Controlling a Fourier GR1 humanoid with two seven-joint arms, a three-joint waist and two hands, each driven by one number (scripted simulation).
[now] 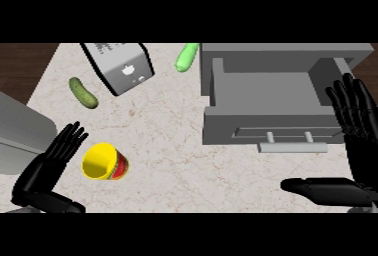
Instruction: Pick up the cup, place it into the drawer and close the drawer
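While the drawer (258, 95) stands open at upper right, the head view shows the yellow cup (103, 161) standing upright at lower left, just beside the left hand (52, 162), whose fingers are straight and hold nothing. Curling round the cup's body looks best. The right hand (354, 115), also released, rests by the drawer's right wall; bare counter (177, 150) lies between.

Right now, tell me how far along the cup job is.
Done: only that the drawer stands open, nothing visible in it. In hand: nothing yet; the left hand is open beside the cup, which stands upright on the counter, fingers not curled round it. The right hand is open by the drawer's right side. Left: grasp the cup, put it in the drawer, push it shut.
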